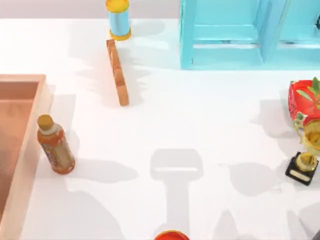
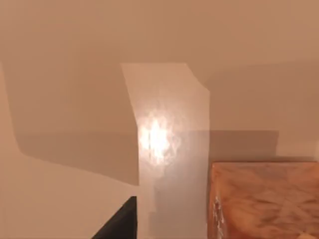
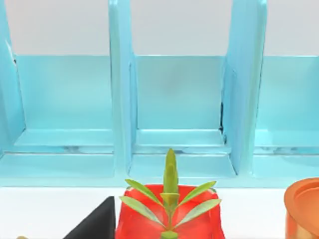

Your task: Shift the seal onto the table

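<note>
Nothing done yet: seal [image 2: 264, 201] looks to sit on the tray [image 1: 20, 80] floor, off the table [image 1: 200, 115], near left fingers [image 2: 118, 225], spread cannot tell; grasp, lift and placing remain.

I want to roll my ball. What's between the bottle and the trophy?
Only bare, shadowed table between bottle and trophy, seen in the top view.

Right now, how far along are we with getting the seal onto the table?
Nothing looks done: the left wrist view shows what seems the seal standing on a tan tray-like surface, not the white table. No grasp is visible. Left: grip, lift, set down on the table.
</note>
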{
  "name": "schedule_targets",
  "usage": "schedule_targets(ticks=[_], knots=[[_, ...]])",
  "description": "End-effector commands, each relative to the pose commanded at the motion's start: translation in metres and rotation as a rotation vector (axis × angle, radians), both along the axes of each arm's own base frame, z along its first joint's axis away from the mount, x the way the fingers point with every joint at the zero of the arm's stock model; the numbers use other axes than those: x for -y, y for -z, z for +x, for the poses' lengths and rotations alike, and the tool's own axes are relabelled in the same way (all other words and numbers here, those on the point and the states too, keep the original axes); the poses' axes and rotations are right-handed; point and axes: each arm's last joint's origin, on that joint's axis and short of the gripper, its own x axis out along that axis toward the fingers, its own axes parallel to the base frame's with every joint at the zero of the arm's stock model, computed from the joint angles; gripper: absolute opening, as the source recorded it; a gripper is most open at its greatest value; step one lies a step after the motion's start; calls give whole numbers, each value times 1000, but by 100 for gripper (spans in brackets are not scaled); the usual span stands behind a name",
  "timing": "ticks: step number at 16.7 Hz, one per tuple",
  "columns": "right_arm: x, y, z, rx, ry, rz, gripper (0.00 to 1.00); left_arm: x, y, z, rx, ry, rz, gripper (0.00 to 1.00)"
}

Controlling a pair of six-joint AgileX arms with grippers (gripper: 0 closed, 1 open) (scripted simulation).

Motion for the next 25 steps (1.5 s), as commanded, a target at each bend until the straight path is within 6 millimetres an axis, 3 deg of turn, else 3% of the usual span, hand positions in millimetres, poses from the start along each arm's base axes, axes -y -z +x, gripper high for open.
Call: schedule_targets(ticks=[9,20,22,25], knots=[[0,0,0,0,0,0,100,0,0,0,0,0,0,2],[0,0,0,0,0,0,100,2,-5,2,7,8,8,0],[0,0,0,0,0,0,100,10,-27,10,42,25,36,0],[0,0,0,0,0,0,100,44,-78,20,96,46,62,0]])
